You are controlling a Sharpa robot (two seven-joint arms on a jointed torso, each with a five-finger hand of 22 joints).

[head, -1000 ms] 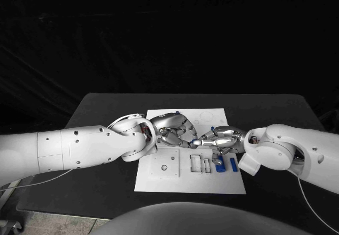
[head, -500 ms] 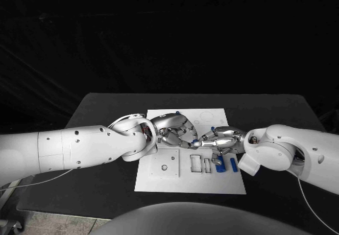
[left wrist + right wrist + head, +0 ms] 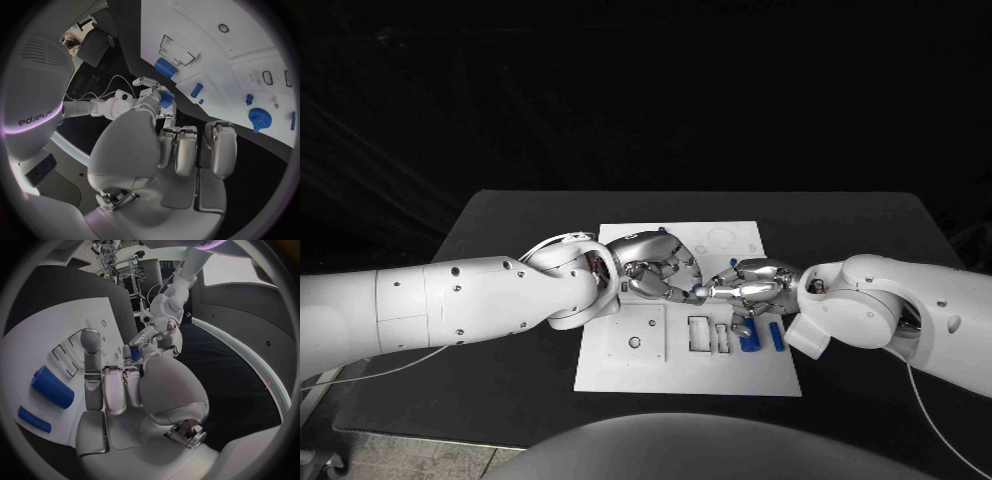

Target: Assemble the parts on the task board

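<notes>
**Two hands meet over the white board with a small blue part between them**

The left hand point(image 3: 653, 268) and the right hand point(image 3: 750, 288) touch at their fingertips above the middle of the task board point(image 3: 733, 375). A small blue part point(image 3: 166, 98) sits right where the fingertips meet. In the left wrist view the right hand's fingertips pinch it. I cannot tell if the left hand also grips it or just touches it. The left hand's other fingers are bent down side by side.

Just under the right hand, two blue parts lie on the board: a thick round one point(image 3: 52, 387) and a thin round one point(image 3: 34, 419). Beside them are narrow empty slots point(image 3: 708, 333) cut in the board. Farther along the board, past the left hand, stand a blue gear point(image 3: 257, 117) and a few tiny blue pegs point(image 3: 249, 99).

The robot's head carries the word "sharpa", seen upside down.

Both white arms reach in low from the sides over the black table point(image 3: 516, 215).
</notes>
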